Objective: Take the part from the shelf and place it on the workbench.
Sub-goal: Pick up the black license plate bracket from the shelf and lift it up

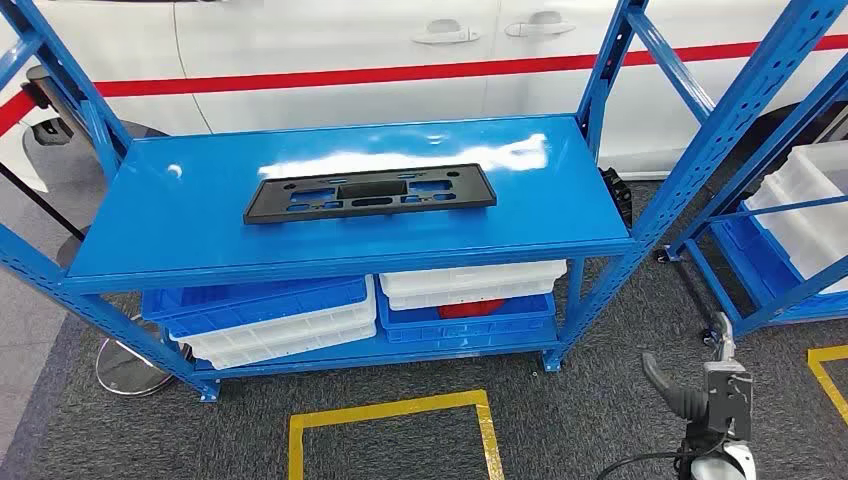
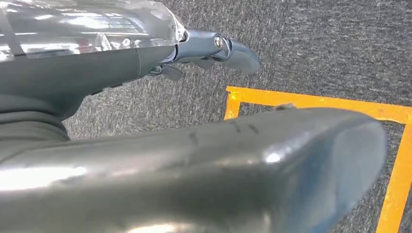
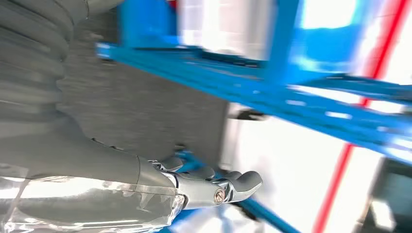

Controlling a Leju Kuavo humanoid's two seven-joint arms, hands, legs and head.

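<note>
The black plastic part (image 1: 370, 194), a long flat panel with rectangular cut-outs, lies flat on the top board of the blue shelf (image 1: 200, 235) in the middle of the head view, slightly left of the frame's centre, with nothing touching it. On the lower level of the shelf sit stacked trays: a blue tray (image 1: 255, 298) over white trays (image 1: 275, 335) at the lower left, and a white tray (image 1: 470, 282) over another blue tray (image 1: 465, 322) to their right.

At the lower right of the head view the right robot hand (image 1: 690, 400) is held up at about the height of the shelf's top board, well apart from the part, holding nothing, its dark fingers loosely apart. In the right wrist view that robot hand (image 3: 214, 187) shows loosely extended fingers holding nothing, with blurred blue shelf beams behind.

The left wrist view shows the left robot hand (image 2: 214, 51) released, fingers stretched out over the carpet and grasping nothing, with yellow floor tape (image 2: 311, 102) beyond it. More yellow tape (image 1: 390, 410) marks a square on the carpet at the bottom centre of the head view. A white car (image 1: 400, 40) with a red stripe stands behind the shelf.
</note>
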